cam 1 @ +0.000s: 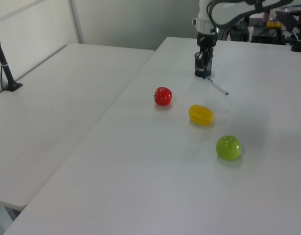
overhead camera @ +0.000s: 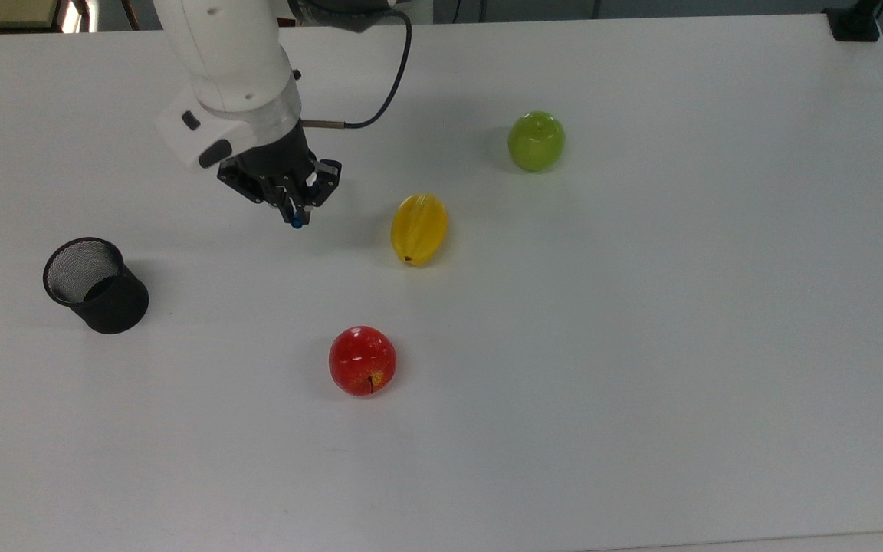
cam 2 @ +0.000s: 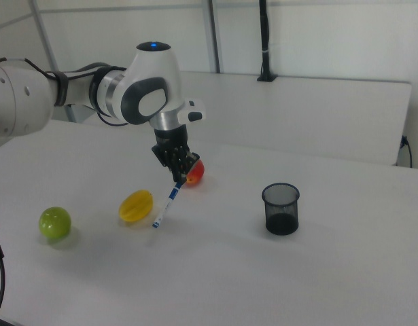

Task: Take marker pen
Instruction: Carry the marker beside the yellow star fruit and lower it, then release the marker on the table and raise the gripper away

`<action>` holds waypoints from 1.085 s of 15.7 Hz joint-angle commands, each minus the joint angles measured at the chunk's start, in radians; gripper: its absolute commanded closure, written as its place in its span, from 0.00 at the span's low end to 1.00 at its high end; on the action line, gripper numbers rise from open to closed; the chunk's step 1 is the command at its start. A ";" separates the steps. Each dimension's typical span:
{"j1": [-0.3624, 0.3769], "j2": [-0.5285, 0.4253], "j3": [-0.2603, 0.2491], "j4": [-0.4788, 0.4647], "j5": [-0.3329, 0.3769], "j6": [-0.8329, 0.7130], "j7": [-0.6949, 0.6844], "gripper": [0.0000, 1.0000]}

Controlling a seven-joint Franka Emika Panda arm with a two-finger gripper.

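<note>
White table (overhead camera: 641, 345); claw (cam 2: 179, 171) pinching marker pen (cam 2: 166, 203) aloft | right view: pen slanting down, top view: blue end

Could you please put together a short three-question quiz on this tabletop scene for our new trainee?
1. True or false: the marker pen is lying flat on the table.
2. Multiple choice: in the top view, which fruit is nearest the gripper? A) the green apple B) the yellow fruit C) the red apple
3. Fill in: the black mesh cup stands ______ and holds nothing that can be seen.

Key
1. False: the gripper holds it by its upper end and it hangs slanted above the table, as the right view shows.
2. B
3. upright
</note>
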 commanded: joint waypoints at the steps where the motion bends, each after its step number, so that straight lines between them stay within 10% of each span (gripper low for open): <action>1: 0.014 0.042 0.016 -0.020 -0.014 -0.026 -0.041 0.98; 14: 0.013 0.123 0.073 -0.032 -0.090 -0.035 -0.035 0.75; 17: 0.011 0.113 0.073 -0.029 -0.092 -0.035 -0.035 0.39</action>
